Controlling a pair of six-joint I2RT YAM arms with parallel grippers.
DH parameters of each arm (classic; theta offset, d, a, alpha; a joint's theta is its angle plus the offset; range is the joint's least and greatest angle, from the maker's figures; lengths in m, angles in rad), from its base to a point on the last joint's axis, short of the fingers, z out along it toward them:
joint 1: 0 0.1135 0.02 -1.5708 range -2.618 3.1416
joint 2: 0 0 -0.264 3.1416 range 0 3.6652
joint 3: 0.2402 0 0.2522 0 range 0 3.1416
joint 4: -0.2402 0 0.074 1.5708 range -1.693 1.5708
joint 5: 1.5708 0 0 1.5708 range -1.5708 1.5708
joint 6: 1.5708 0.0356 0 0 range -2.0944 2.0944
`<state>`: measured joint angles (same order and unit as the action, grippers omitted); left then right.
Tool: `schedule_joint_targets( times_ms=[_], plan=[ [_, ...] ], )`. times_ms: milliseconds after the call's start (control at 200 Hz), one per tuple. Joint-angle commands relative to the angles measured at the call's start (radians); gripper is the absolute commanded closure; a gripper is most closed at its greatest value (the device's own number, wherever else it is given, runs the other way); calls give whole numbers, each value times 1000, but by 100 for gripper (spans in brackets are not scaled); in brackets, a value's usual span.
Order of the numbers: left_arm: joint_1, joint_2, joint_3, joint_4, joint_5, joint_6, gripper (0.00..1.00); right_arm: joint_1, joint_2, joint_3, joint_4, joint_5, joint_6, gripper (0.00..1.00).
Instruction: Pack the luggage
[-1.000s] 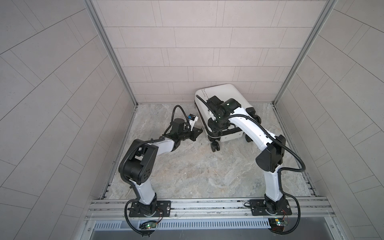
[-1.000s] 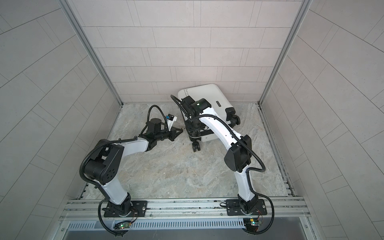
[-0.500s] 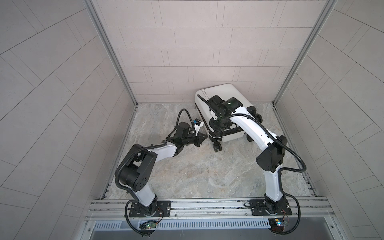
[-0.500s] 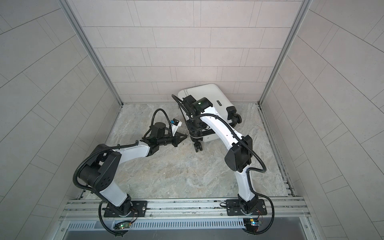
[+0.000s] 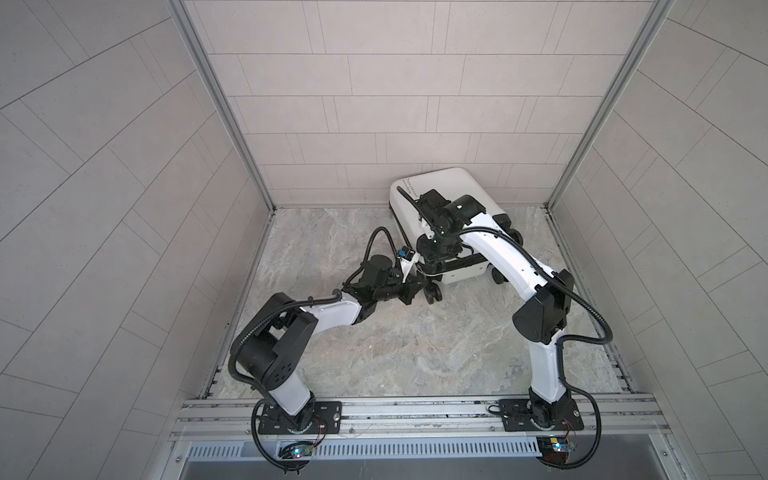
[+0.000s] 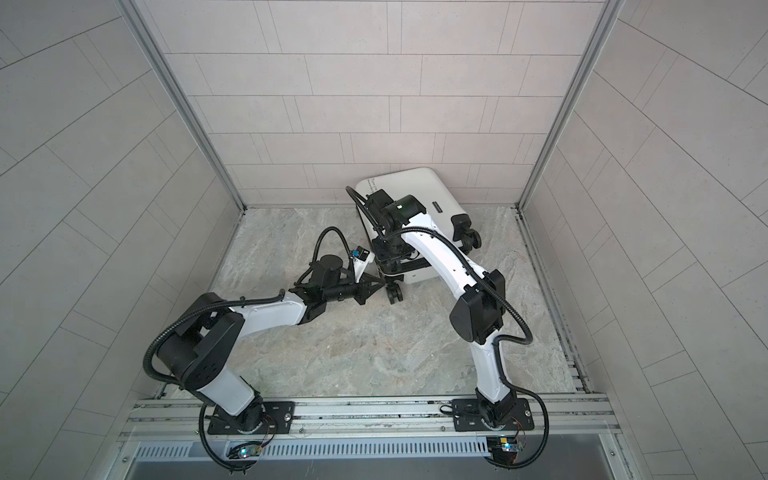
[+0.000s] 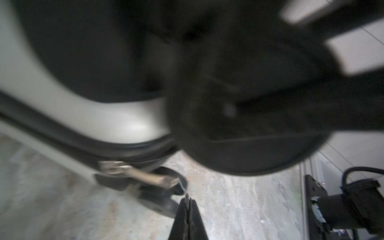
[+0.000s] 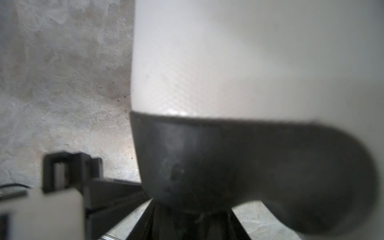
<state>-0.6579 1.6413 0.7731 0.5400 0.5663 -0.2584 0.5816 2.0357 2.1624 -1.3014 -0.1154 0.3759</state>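
Marble surface carries the luggage by the back wall. Closed left tool touches its zipper pull; right tool at the shell, grip unclear. Best drag steadily along the track, shell braced.

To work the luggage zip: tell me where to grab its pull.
Pinch the zipper pull by its flat free end, which juts from the luggage seam beside the wheel. Come in low from the floor side, closing across the tab.

Left pincer shut, low; right pincer pointing down.
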Motion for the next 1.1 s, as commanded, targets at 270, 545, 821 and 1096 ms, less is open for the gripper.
schedule_joint_targets(
  times_ms=[270, 545, 821, 1096],
  plan=[
    [-32, -128, -106, 58, -126, -16, 100, -22, -137, -116, 196, 17, 54, 100],
    [4, -371, -188, -78, -412, 51, 66, -28, -209, -251, 248, 21, 48, 90],
    [79, -502, -108, -267, -541, 35, 30, -27, -230, -321, 292, 11, 46, 40],
    [80, -563, -72, -267, -805, 38, 0, -22, -225, -365, 316, 8, 52, 25]
  ],
)
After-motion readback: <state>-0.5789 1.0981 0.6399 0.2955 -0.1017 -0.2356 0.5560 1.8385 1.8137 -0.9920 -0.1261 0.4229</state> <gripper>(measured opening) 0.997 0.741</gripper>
